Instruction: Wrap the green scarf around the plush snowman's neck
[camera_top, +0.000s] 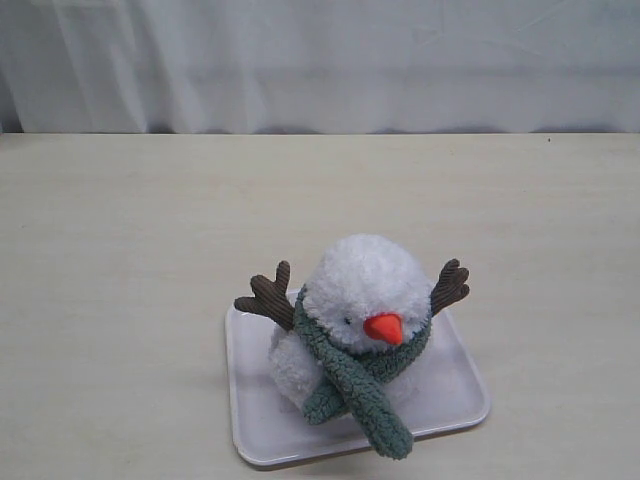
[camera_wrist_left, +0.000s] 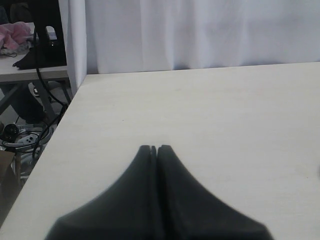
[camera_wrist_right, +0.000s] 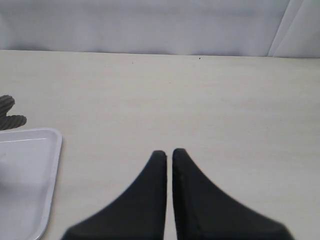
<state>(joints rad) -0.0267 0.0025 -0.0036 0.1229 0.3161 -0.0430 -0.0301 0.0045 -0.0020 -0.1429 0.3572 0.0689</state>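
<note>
Scarfed plush snowman (camera_top: 365, 280) sits on a white tray (camera_top: 455, 385) at the near edge of the table (camera_top: 120, 250), with both grippers closed and empty.

Nearest, the two ends of the green scarf (camera_top: 350, 385) cross in front of the body, and one hangs over the tray's near rim. The band circles between head and body, under the orange nose. Beyond lie bare tabletop and a white curtain (camera_top: 320, 60). The exterior view shows neither arm. Only the wrist views do: the left gripper (camera_wrist_left: 154, 148) has its jaws pressed together over bare table, clear of the toy. The right gripper (camera_wrist_right: 169, 152) has its jaws all but touching with nothing between them, near the tray's corner (camera_wrist_right: 30, 165) and a brown arm tip (camera_wrist_right: 10, 112).
</note>
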